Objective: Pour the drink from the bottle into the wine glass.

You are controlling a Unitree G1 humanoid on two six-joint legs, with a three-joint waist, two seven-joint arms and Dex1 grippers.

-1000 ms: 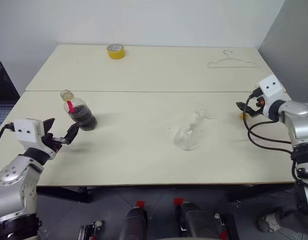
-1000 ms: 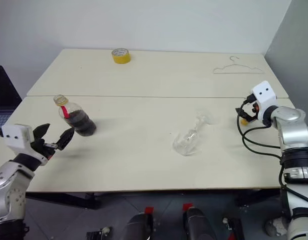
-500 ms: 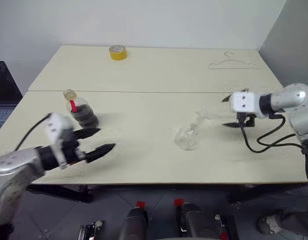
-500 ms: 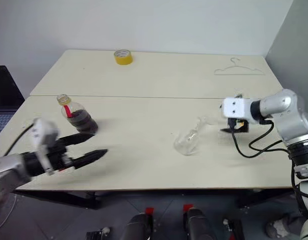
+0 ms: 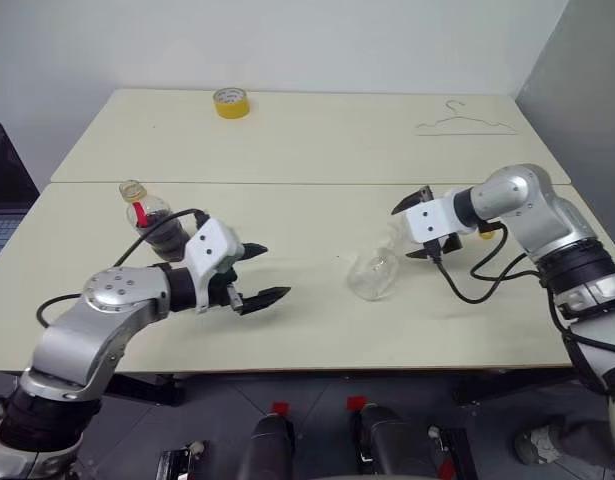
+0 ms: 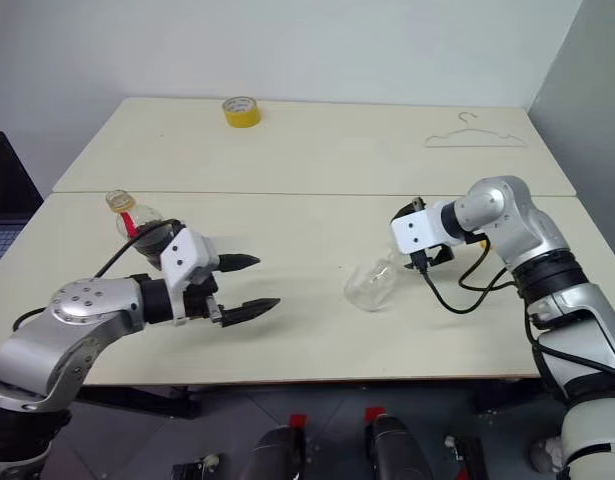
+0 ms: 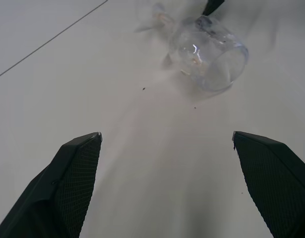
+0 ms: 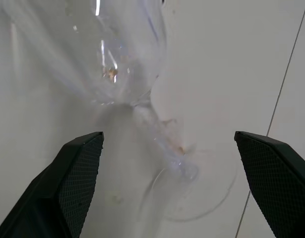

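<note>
Wine glass (image 5: 377,268): toppled, stem just ahead of nearer right gripper (image 5: 427,222), its jaws spread and empty.

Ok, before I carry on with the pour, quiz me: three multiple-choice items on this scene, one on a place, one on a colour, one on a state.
1. Where is the yellow tape roll?
A. On the far part of the cream table
B. Beside the bottle
C. Under the right gripper

2. What colour is the strip near the neck of the small clear plastic bottle holding dark drink?
A. Blue
B. Red
C. Green

3. How is the clear stemmed wine glass?
A. Upright
B. Lying on its side
C. Lifted off the table

Answers:
1. A: the roll sits near the table's far edge, away from both arms.
2. B: a red strip shows below the bottle's open mouth.
3. B: bowl and stem lie on the tabletop; the right gripper, jaws open, is over the stem without holding it.
</note>
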